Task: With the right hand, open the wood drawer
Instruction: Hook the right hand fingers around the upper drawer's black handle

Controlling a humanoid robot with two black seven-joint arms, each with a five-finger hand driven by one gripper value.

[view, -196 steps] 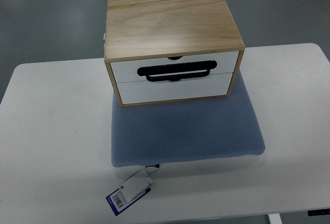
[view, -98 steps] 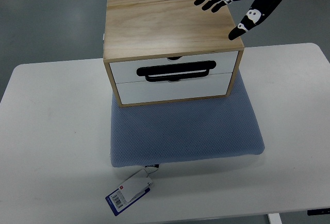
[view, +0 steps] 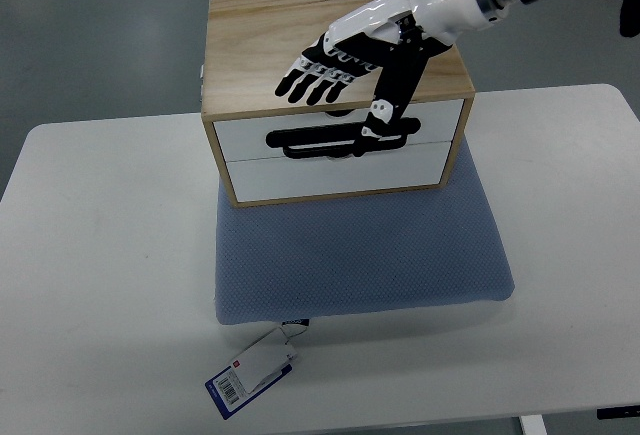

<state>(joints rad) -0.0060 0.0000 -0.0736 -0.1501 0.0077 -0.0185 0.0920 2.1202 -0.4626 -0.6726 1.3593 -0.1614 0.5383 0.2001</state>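
A wooden drawer box (view: 330,50) with two white drawer fronts stands on a blue pad (view: 360,255). A black handle (view: 340,142) lies across the seam between the fronts, and both drawers are closed. My right hand (view: 340,80) comes in from the upper right and hovers over the box top near its front edge. Its fingers (view: 310,77) are spread flat and point left. Its thumb (view: 380,115) hangs down in front of the upper drawer (view: 340,123), just above the handle. The hand holds nothing.
The pad lies on a white table (view: 100,285). A paper tag (view: 250,373) with a barcode hangs off the pad's front edge. Grey floor lies beyond the table.
My right hand came in from the upper right corner. It moved left and toward the front across the box top. Its thumb now hangs by the handle.
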